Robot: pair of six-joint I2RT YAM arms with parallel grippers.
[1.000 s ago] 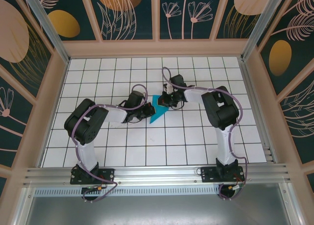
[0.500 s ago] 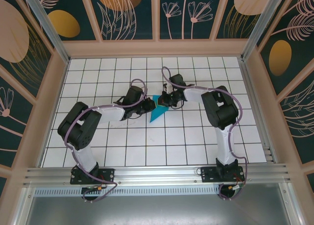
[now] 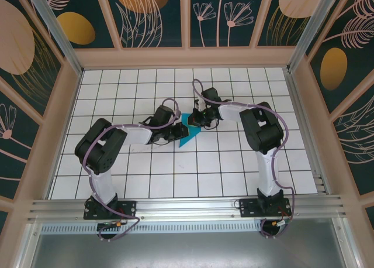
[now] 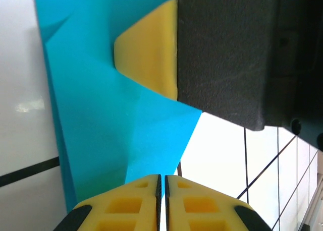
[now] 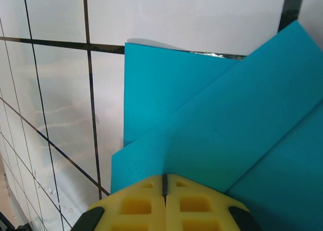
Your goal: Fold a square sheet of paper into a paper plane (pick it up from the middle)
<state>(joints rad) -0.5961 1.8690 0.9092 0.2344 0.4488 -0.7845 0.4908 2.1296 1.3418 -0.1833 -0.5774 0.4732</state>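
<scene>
Tiled table [image 3: 234,174], paper [image 3: 188,134] at right claw [image 3: 198,121]

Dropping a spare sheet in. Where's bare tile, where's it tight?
Free: table tiles between left arm and right arm, near edge; back rows under the rear wall; outer columns. Tight: centre, where left gripper and right gripper meet at the folded blue paper.
</scene>
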